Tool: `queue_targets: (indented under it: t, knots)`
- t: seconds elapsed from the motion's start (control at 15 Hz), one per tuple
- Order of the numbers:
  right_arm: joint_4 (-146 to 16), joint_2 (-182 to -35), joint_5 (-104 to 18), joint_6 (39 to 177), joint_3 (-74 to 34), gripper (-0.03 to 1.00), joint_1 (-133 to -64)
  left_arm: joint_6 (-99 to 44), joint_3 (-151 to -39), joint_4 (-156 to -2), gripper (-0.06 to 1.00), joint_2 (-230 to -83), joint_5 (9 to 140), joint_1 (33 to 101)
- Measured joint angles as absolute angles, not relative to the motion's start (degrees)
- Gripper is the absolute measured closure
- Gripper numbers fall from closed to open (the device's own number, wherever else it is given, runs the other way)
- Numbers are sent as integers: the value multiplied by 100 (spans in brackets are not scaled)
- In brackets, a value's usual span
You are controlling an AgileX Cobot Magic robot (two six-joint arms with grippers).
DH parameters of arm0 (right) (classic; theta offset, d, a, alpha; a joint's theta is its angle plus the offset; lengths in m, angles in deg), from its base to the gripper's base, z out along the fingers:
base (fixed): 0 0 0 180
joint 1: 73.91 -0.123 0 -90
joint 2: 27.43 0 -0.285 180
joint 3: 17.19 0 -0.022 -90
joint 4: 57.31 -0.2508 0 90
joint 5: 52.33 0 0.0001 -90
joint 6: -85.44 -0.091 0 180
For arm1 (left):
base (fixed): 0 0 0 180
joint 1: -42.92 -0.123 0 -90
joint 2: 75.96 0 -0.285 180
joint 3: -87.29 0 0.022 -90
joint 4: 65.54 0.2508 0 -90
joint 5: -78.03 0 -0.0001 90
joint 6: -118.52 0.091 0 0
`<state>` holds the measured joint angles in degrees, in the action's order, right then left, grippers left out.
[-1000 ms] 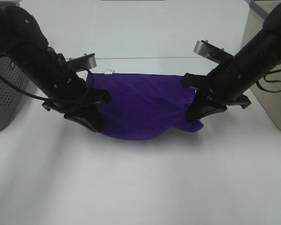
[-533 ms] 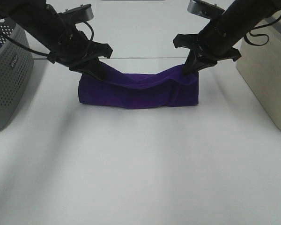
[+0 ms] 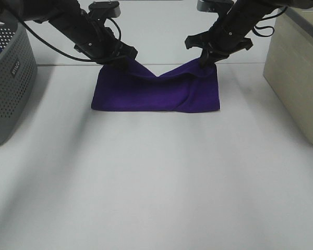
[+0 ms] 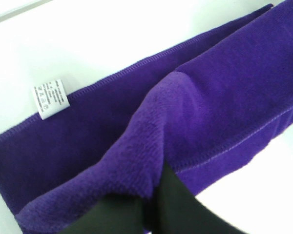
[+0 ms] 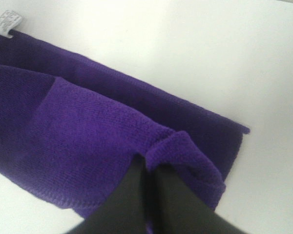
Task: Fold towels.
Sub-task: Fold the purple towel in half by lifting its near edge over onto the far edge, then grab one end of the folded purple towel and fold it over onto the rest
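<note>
The purple towel lies folded over on the white table, far middle. My left gripper is shut on its upper left corner and holds it a little above the layer below. My right gripper is shut on the upper right corner. The edge sags between them. In the left wrist view the fingers pinch the towel, with the white tag on the lower layer. In the right wrist view the fingers pinch a fold of the towel; the tag shows at the far corner.
A grey perforated basket stands at the left edge. A beige box stands at the right edge. The white table stretches toward the front.
Both grippers carried the towel's near edge up and away over the far edge, folding it in half. The folded towel now lies farther back.
</note>
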<state>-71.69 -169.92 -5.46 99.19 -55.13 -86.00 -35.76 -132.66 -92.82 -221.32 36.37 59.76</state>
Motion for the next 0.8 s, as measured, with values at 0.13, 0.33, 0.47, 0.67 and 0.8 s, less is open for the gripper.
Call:
queue_targets:
  t: [0.13, 0.33, 0.47, 0.67, 0.8]
  knots:
    - [-6911, -17147, -552, 9833, -5616, 94, -8600, -3576, -13639, -9201, 94, -22418, 3626, 5976]
    - [-6785, -17319, -552, 9799, -5628, 94, -8600, -3576, -13788, -9133, 94, -22653, 3494, 5976]
    - [-6780, -17399, -552, 9787, -5628, 91, -8600, -3581, -13788, -9058, 94, -22745, 3425, 5970]
    - [-6780, -17405, -615, 9707, -5634, 79, -8600, -3799, -13799, -9035, 94, -22825, 3248, 5839]
    - [-6774, -17405, -609, 9644, -5634, 54, -8600, -4045, -13799, -9018, 90, -22877, 3093, 5667]
